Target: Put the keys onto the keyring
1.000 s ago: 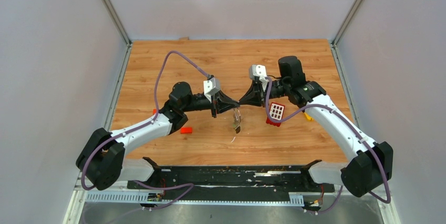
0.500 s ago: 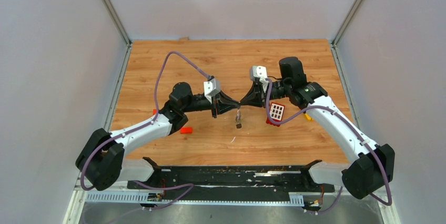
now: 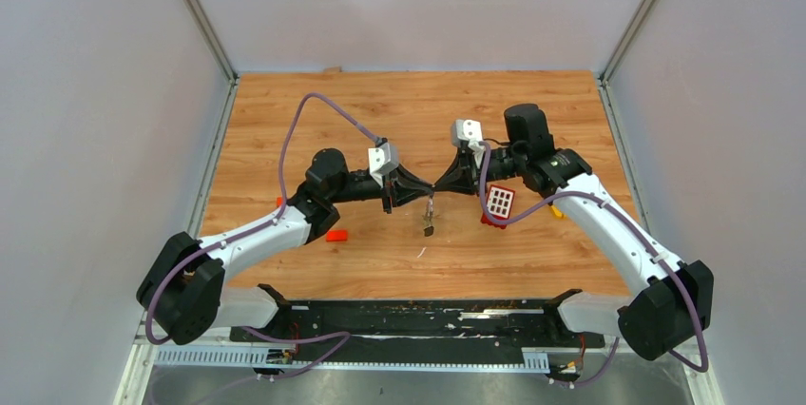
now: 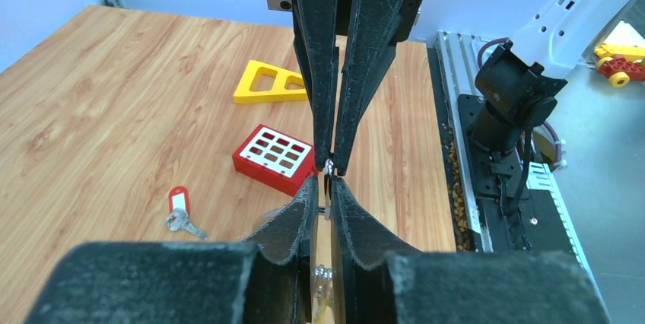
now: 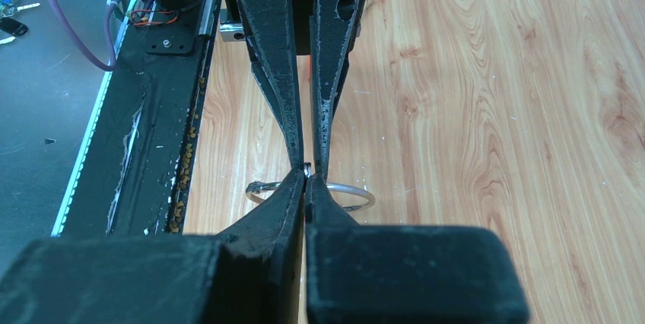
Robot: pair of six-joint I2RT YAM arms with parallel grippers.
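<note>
Swinging straight now: the thin silver loop that hung askew a second ago dangles plumb beneath the meeting fingertips, just left of the red block with white squares (image 3: 500,202). Left gripper (image 4: 325,184) is pinched shut, its fingers closed to a crack with a sliver of silver in the gap. I'd judge that pinching rather than released. Right gripper (image 5: 306,179) is clenched tight on the thin silver wire keyring (image 5: 354,197), holding it above the wooden surface (image 3: 361,101), left of that block, which gives the other arm a fixed target to thread onto. Beside the block a key with a red tag (image 4: 178,210) lies flat, waiting its turn, and a yellow triangular plastic piece (image 4: 268,86) sits just beyond the block. Writing? None readable: the block's face is plain squares, and the tag's white insert is too small to make out.
</note>
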